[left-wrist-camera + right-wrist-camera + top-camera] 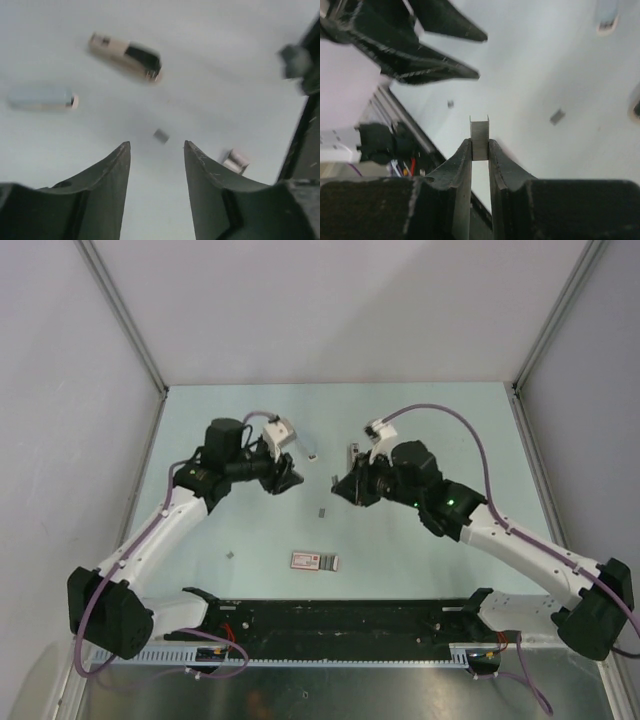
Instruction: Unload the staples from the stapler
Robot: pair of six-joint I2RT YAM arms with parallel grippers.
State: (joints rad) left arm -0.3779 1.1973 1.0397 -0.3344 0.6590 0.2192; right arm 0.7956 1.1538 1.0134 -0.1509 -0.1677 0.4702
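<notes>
The box of staples is a small pink-and-white block with a darker right end, lying flat near the table's front. My right gripper (338, 487) hovers above the table's middle. It is shut on a short strip of staples (480, 130) that sticks out past the fingertips (468, 150). My left gripper (292, 480) faces it from the left, a short gap away, open and empty (157, 142). Its fingers (435, 67) show at the top left of the right wrist view. Two blurred oblong pieces (125, 55) (42, 97) lie ahead in the left wrist view; I cannot tell which is the stapler.
A thin dark bar (353, 453) lies behind the right gripper. Small loose bits lie on the table (321, 510), (231, 553), (312, 456). A small metal piece (234, 161) lies beside my left gripper's right finger. The black base rail (340, 620) runs along the near edge. Walls enclose the table.
</notes>
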